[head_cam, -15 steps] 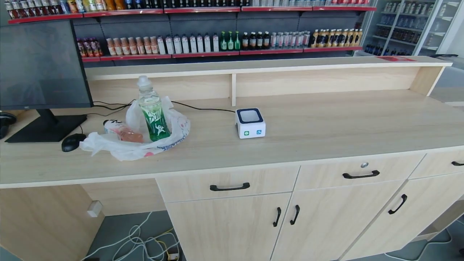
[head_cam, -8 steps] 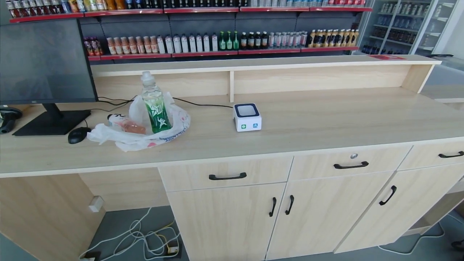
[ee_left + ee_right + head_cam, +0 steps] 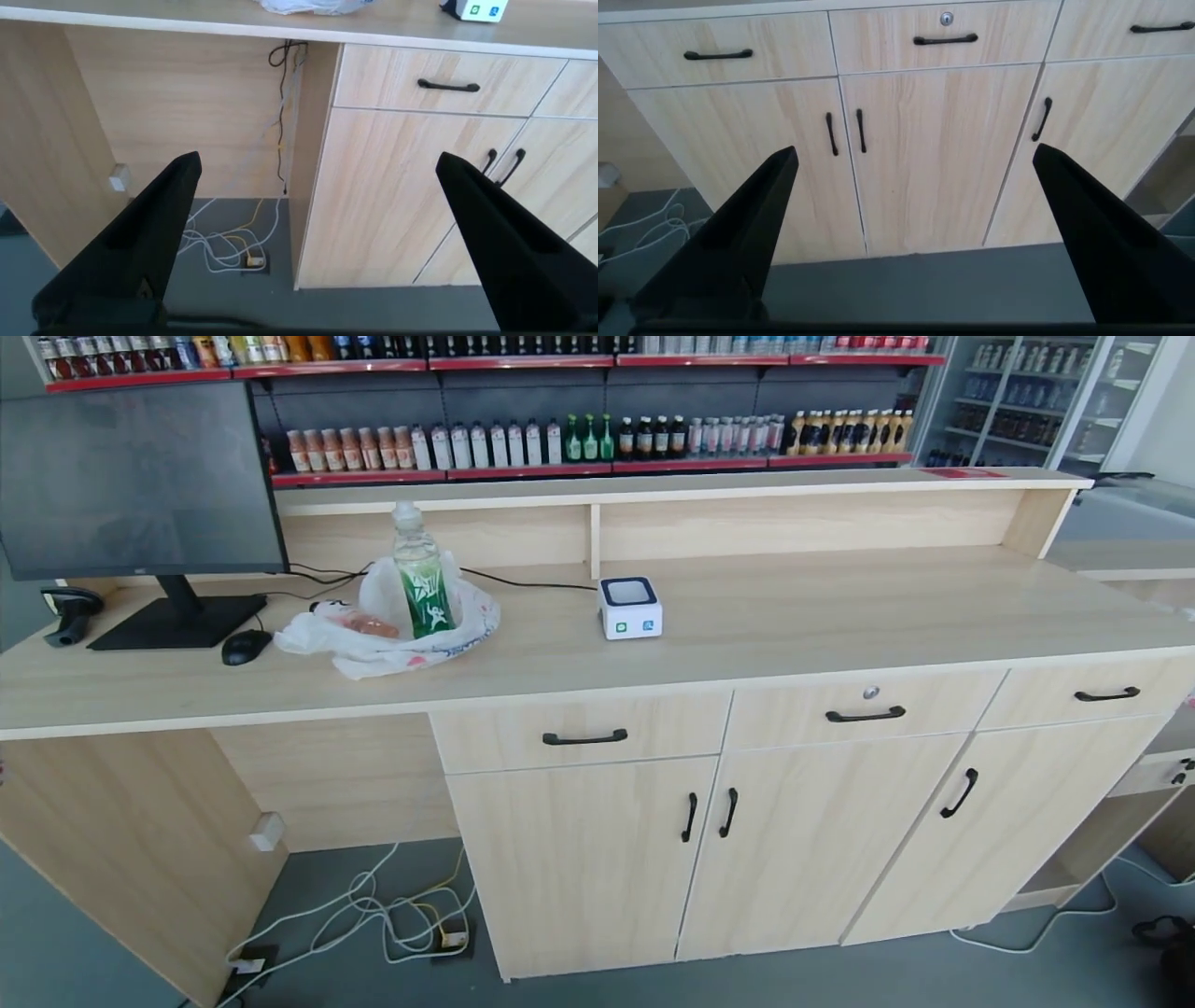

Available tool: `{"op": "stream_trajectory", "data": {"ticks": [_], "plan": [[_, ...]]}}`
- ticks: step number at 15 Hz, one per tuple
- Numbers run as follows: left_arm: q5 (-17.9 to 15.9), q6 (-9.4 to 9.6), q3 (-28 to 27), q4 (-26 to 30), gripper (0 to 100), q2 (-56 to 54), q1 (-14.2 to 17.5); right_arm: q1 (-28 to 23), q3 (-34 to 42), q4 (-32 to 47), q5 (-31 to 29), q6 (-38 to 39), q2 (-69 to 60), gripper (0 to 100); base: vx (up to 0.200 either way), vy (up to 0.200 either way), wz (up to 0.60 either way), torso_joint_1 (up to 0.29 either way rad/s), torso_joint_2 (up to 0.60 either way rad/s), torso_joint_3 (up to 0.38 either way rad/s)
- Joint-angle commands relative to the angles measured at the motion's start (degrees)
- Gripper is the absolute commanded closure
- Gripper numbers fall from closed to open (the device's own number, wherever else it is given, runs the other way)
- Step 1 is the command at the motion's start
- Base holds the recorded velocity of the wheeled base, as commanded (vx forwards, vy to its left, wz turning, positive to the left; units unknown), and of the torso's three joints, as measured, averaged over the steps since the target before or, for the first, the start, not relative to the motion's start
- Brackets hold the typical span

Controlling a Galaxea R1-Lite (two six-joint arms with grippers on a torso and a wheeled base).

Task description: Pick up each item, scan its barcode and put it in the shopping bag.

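Head view: green bottle [image 3: 425, 588] upright in shopping bag [image 3: 471, 616]. Wrist views: left gripper [image 3: 316, 161], right gripper [image 3: 913, 154] spread, seemingly empty.

Lighting: bright, even, strongest at far right. Bench [image 3: 747, 644]: soft sheen, faint shadow under overhang. Head view: straight edges bow toward corners. Wrist views: left gripper [image 3: 318, 168], right gripper [image 3: 915, 168], dark silhouettes.

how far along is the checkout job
Looks done: the green bottle stands in the shopping bag, the pink bottle lies in it. In hand: nothing; left gripper and right gripper are open, low before the cabinets. Left: apparently nothing; scanning can't be confirmed.
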Motion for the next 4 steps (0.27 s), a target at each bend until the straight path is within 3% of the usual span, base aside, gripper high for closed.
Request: {"op": "stream_trajectory", "data": {"ticks": [1,4], "plan": [[0.04,0.03,0.0,-0.03,0,0.06,0.01,-0.09,0.0,-0.02,0.04,-0.02,0.1,0,0.0,0.0,0.0,0.0,0.0,0.0],[0.04,0.11,0.0,-0.03,0,0.06,0.01,-0.09,0.0,-0.02,0.04,-0.02,0.1,0,0.0,0.0,0.0,0.0,0.0,0.0]]}}
